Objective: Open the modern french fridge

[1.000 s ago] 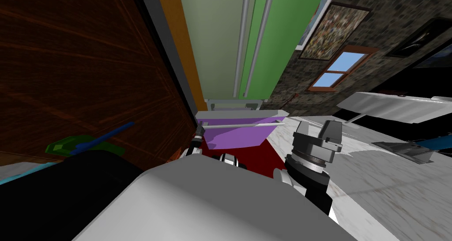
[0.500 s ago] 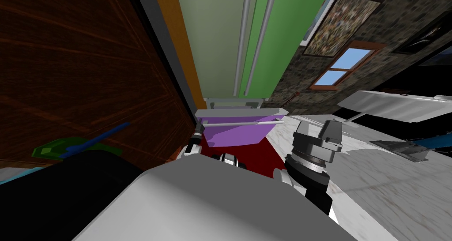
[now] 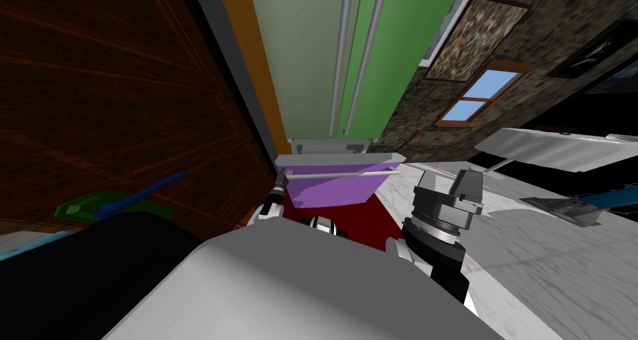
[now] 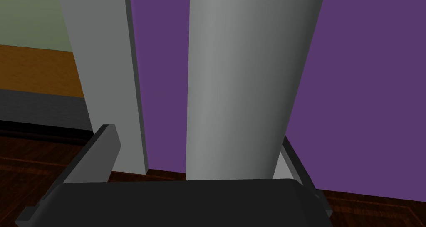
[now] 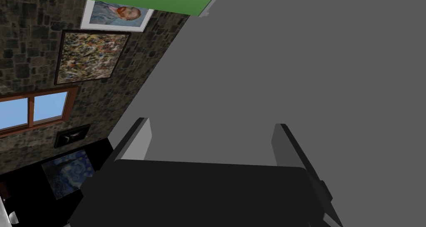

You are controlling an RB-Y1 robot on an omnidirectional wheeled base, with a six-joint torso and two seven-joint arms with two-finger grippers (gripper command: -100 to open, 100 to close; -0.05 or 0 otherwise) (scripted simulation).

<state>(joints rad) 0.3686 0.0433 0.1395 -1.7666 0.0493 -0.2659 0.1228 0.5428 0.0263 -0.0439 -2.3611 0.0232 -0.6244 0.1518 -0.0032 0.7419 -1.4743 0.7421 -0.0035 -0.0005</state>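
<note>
The thick grey round bar (image 4: 245, 79) takes up most of the gap inside the left end effector (image 4: 196, 134), reaching right up to one finger (image 4: 296, 165). Free room is left only on the other side, where a flat grey post (image 4: 104, 70) stands just beyond. The purple drawer front (image 4: 366, 91) closes off the way behind the bar. A dark brown wooden panel (image 3: 124, 106) stands close on the left. The right end effector (image 3: 450, 179), fingers spread, has open room around it, well apart from the drawer.
</note>
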